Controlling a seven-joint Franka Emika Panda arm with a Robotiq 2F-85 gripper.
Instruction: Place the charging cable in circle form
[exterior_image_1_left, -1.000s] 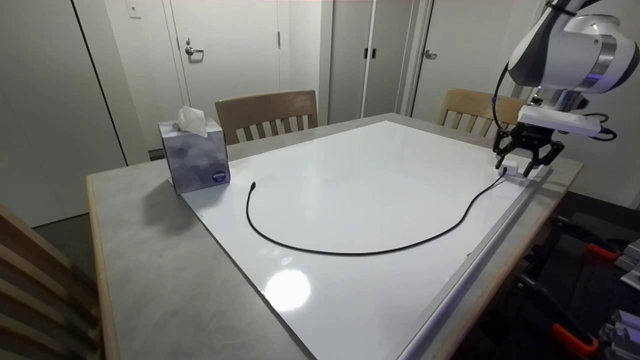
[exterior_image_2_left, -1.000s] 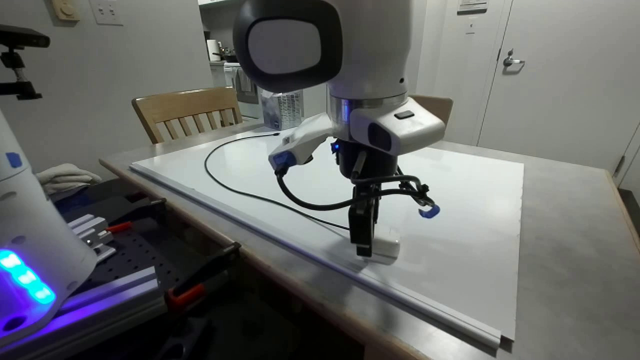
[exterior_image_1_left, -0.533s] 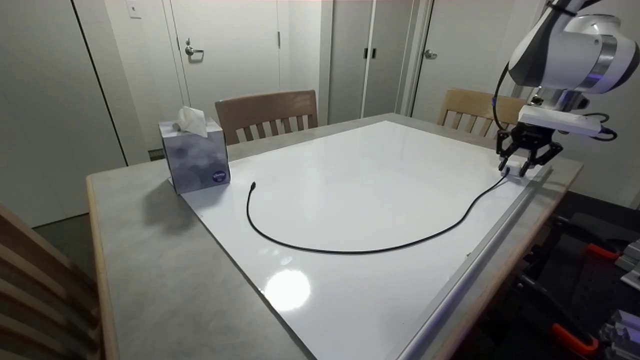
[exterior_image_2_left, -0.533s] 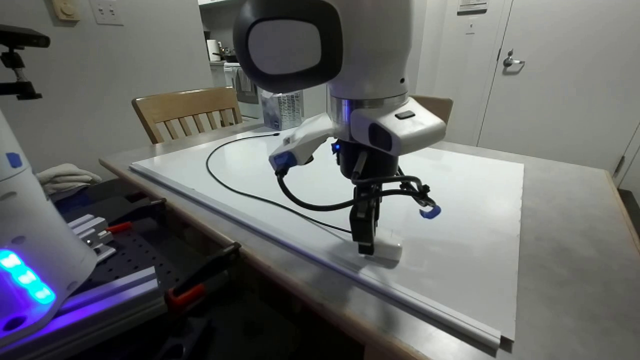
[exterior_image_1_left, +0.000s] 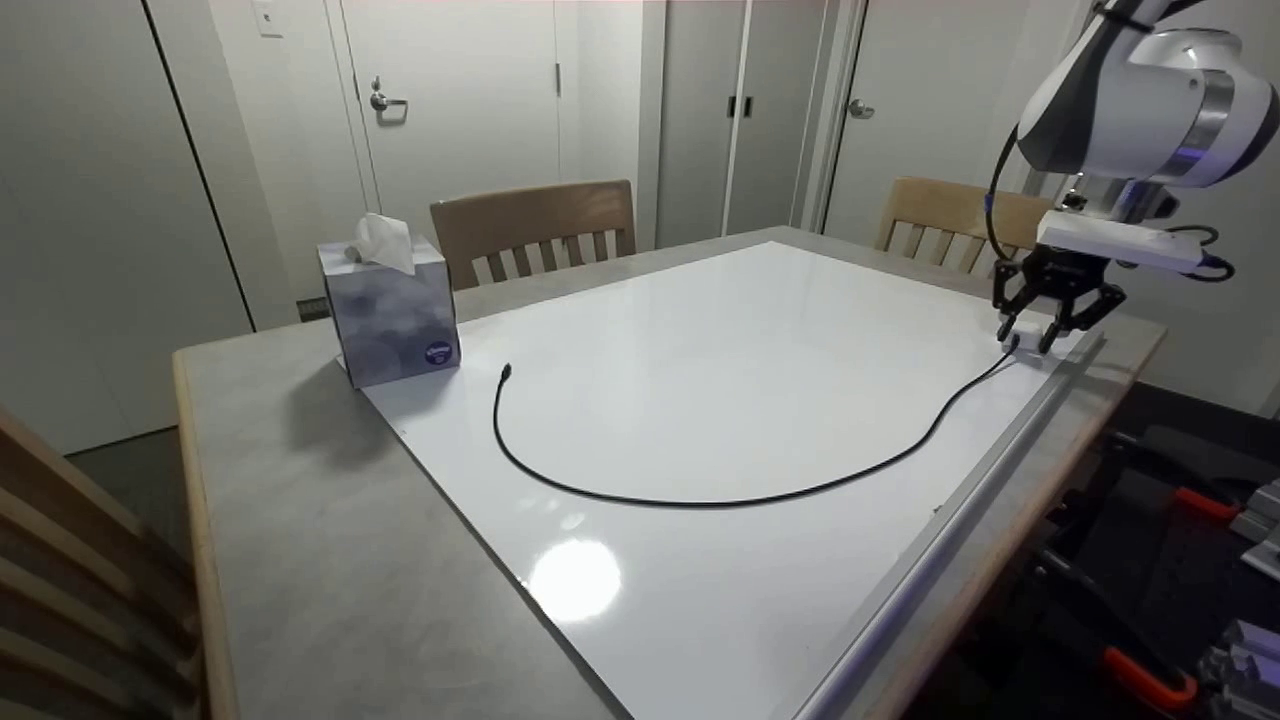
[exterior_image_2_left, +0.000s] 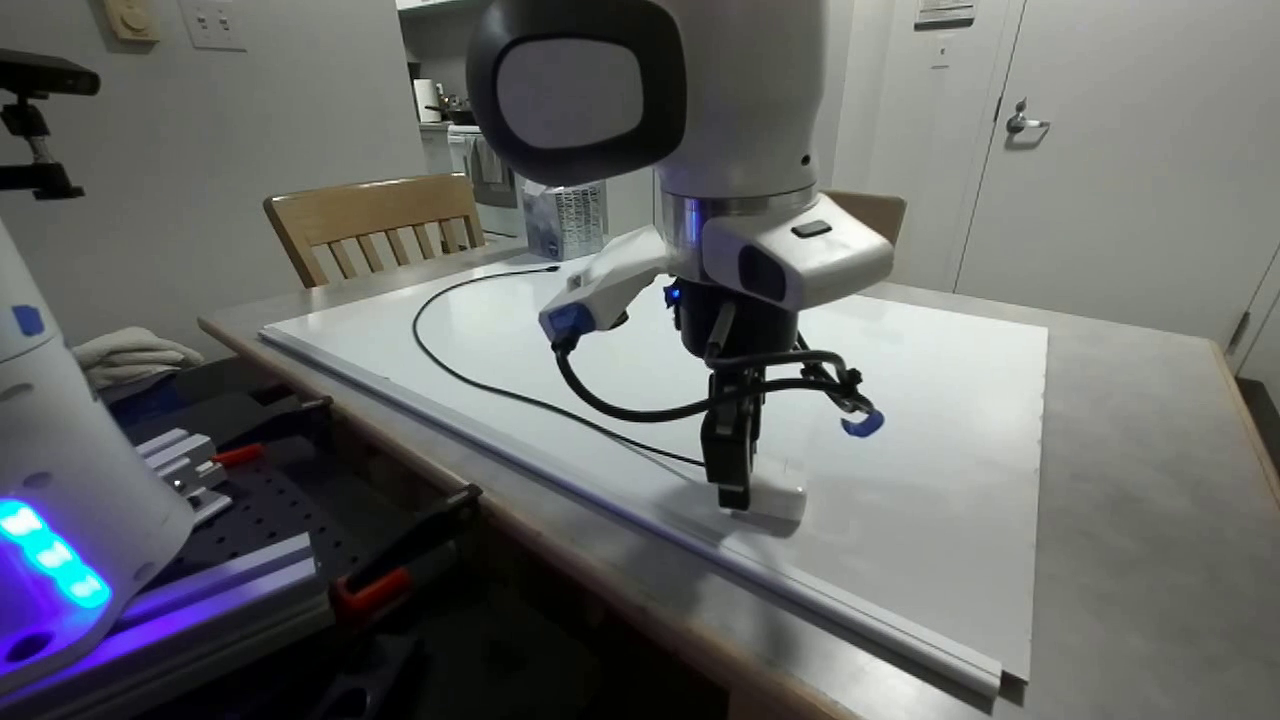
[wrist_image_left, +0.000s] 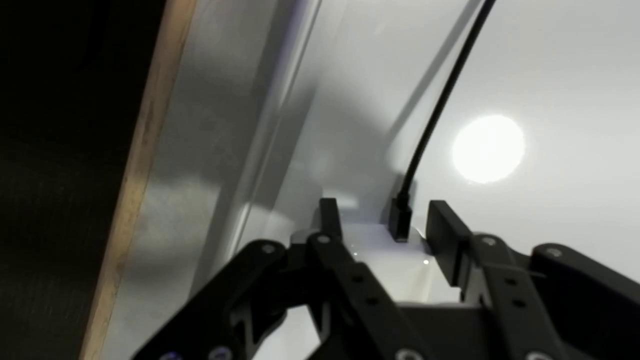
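Standing half-spread at right of frame in an exterior view, the claw (exterior_image_1_left: 1025, 340) grips the white charger plug (wrist_image_left: 397, 272) by opposite sides. From it the black charging cable (exterior_image_1_left: 705, 505) runs in an open curve across the whiteboard (exterior_image_1_left: 700, 390), ending centre-left, near the Kleenex tissue box (exterior_image_1_left: 395, 325).

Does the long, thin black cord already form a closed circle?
No, the long, thin black cord makes an open curve, its ends far apart.

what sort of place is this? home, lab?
Probably a home dining area, though a break room is possible: wooden chairs around a table, and what looks like a kitchen stove beyond it in an exterior view.
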